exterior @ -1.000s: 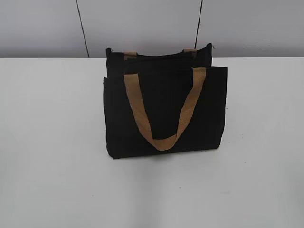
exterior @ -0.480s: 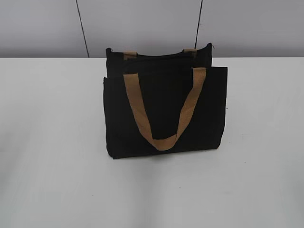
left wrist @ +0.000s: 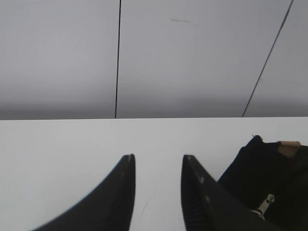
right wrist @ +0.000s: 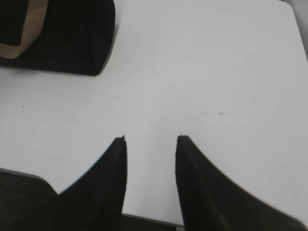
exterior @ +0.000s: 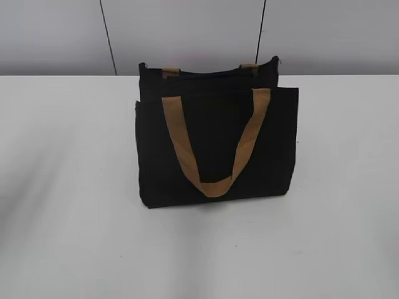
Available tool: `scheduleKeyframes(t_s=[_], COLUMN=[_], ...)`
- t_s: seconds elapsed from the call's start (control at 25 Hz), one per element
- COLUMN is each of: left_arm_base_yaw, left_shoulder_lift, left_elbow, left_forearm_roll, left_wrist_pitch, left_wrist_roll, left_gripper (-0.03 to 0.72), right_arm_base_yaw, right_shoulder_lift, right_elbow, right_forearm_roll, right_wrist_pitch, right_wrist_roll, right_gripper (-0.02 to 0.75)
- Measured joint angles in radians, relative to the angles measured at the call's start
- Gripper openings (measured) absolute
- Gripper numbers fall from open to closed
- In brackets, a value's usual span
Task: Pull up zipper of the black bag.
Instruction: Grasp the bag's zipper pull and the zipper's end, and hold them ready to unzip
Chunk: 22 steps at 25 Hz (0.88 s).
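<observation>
Nothing is done yet: the black bag [exterior: 215,143] stands mid-frame on the tabletop [exterior: 68,187], its zipper [left wrist: 265,203] pull untouched (upper left), while left claw [left wrist: 158,163] and right claw [right wrist: 150,144] gape empty.

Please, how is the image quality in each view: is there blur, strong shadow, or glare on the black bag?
Exterior view: soft and slightly blurred, even light, the black bag almost featureless, a faint shadow under it on the table. Left wrist view: the open left end effector is dark and unsharp, the zipper pull glints. Right wrist view: no glare, right end effector silhouetted.
</observation>
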Motion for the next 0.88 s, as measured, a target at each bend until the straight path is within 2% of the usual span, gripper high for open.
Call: scheduleKeyframes(t_s=[0.32, 0.52, 0.68, 0.88], left_arm_base_yaw=[-0.078, -0.134, -0.141, -0.141], left_shoulder_lift=[0.222, 0.384, 0.519, 0.666], left_elbow=[0.130, 0.151, 0.151, 0.151], left_forearm_roll=[0.002, 0.017, 0.072, 0.192], left_wrist_pitch=[-0.376, -0.549, -0.643, -0.793], left_wrist_roll=[-0.007, -0.013, -0.073, -0.163], left_gripper=[0.250, 0.250, 0.250, 0.250], right_arm_base_yaw=[0.000, 0.000, 0.000, 0.000], right_shoulder_lift=[0.000, 0.000, 0.000, 0.000], right_elbow=[0.000, 0.000, 0.000, 0.000], right_forearm_roll=[0.000, 0.000, 0.000, 0.000], right_wrist_pitch=[0.000, 0.000, 0.000, 0.000], right_wrist_roll=[0.000, 0.000, 0.000, 0.000], right_gripper=[0.275, 0.275, 0.275, 0.275])
